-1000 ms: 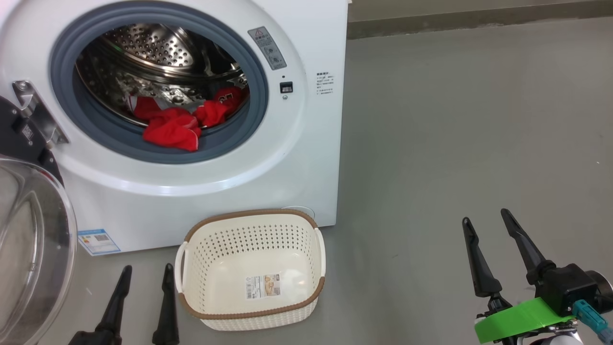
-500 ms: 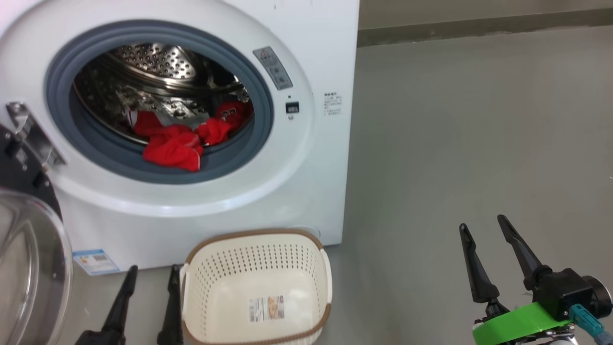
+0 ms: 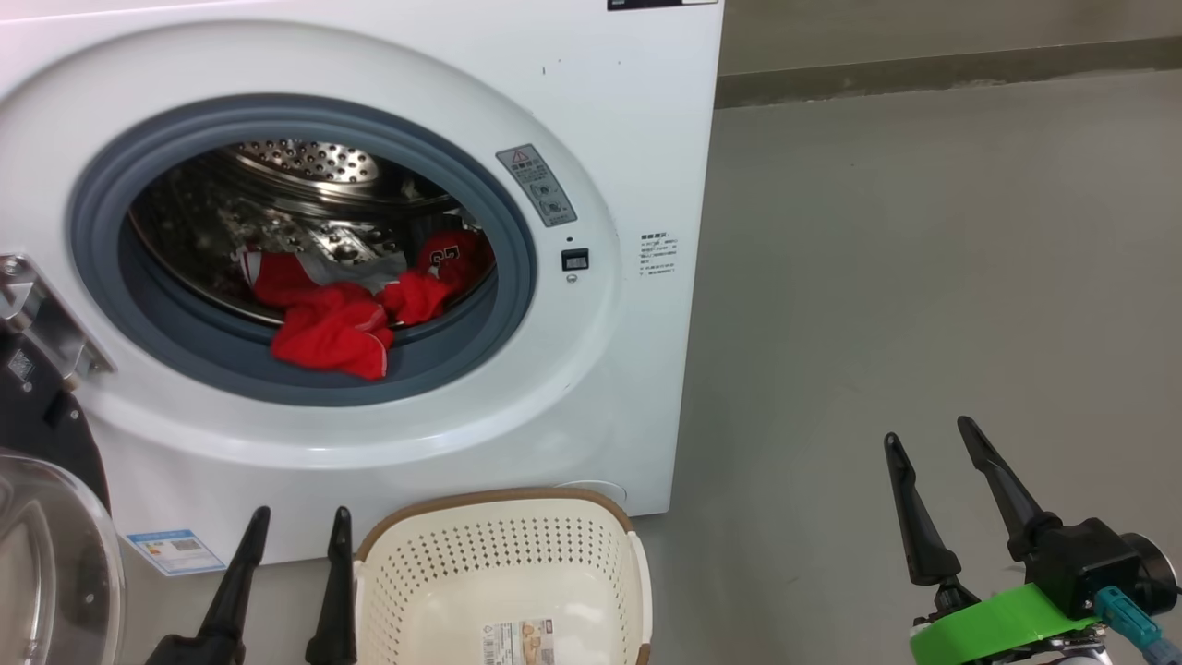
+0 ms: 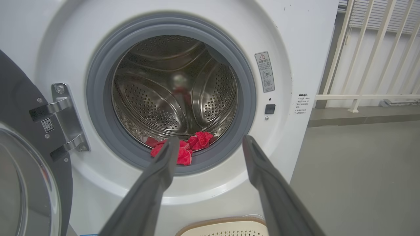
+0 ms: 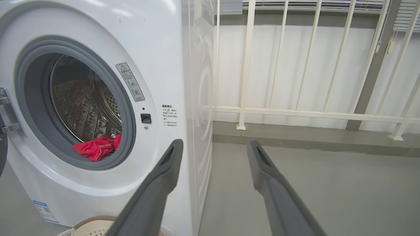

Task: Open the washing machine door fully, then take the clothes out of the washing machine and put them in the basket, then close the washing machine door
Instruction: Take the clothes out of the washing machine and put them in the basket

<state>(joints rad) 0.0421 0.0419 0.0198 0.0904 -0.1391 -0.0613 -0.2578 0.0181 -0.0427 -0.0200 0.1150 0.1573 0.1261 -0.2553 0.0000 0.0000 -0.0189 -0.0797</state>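
As left gripper (image 3: 302, 513) and right gripper (image 3: 928, 431) gape, floor (image 3: 923, 277) lies open right of the washing machine (image 3: 628, 139). Red clothes (image 3: 332, 337) heap in its drum (image 3: 305, 162).

Clothes (image 3: 332, 332) inside the washing machine (image 3: 609, 111), basket (image 3: 489, 501) before it, door (image 3: 51, 536) at its left

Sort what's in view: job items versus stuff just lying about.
Job: washing machine, its open door, red clothes in the drum, basket.
Not job: white railing, blue label sticker.
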